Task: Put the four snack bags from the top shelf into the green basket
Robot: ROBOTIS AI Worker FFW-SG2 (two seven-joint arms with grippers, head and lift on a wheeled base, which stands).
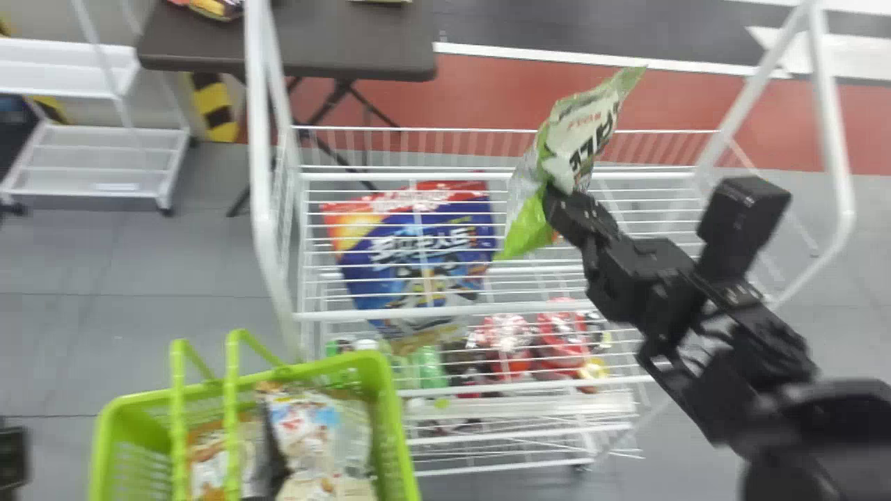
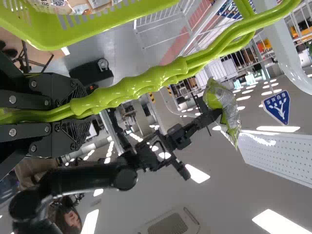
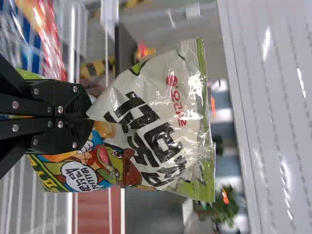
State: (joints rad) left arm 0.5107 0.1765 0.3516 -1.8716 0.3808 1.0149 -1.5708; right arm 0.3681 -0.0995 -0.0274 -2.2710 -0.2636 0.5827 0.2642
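1. Snacks in transit: my right gripper point(image 3: 90, 117) has its two fingers pinched together on the green-and-white bag point(image 3: 156, 126), which the head view shows up over the white wire rack point(image 1: 418, 313), well apart from the basket.

2. Waiting at the robot's left, the green basket point(image 1: 334, 364) holds at least two snack bags: a cream bag point(image 1: 306, 431) with blue print, and beside it a brown bag point(image 1: 209, 466). Packaging overlaps there, so I cannot tell whether a third lies among them.

3. Holding the basket, my left gripper point(image 2: 80, 111) has its fingers closed around the green handles point(image 2: 126, 90).

4. On the tally, I judge the job at least half done, with the bag in my grip as the next delivery. It needs carrying across to the robot's left and lowering into the basket to the right of the handles; a low pass could snag it on the rim.

5. Inside the rack, a large blue-and-red bag point(image 1: 418, 243) shows with wires crossing it. I cannot tell whether it lies on the top shelf or beneath it, so whether it counts among the four remains open.

6. Nearer the robot and lower in the rack sit red packets point(image 1: 508, 341), which I take to be outside this order.
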